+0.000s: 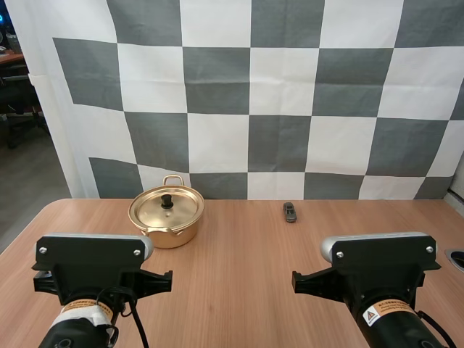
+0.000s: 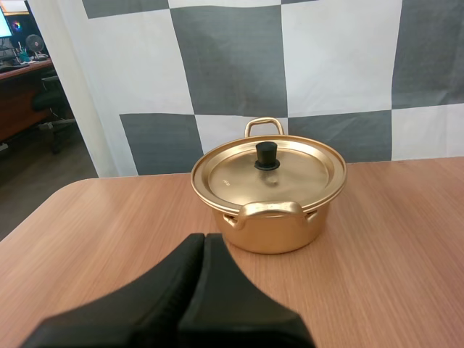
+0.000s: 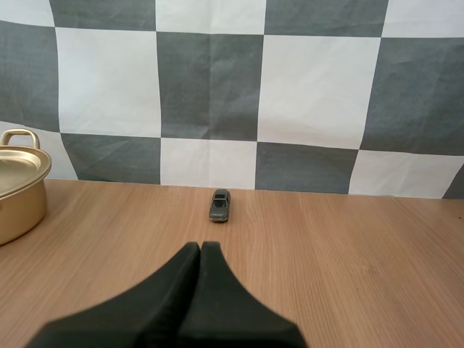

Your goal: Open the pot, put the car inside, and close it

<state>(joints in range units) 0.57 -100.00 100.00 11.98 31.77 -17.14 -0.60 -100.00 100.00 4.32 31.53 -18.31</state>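
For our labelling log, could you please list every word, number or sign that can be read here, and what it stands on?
No wording is legible.
sticker on the right arm: a warning triangle sign; the print beside it is too small to read.
sticker on the left arm: any print is too small to read.
pot and car: no marking visible.

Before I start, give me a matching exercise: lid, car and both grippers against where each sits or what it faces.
1 lid
2 car
3 left gripper
4 right gripper

a shut, facing the car
b on the pot, closing it
c shut, facing the pot
d on the table, to the right of the pot

Pairs: 1-b, 2-d, 3-c, 4-a
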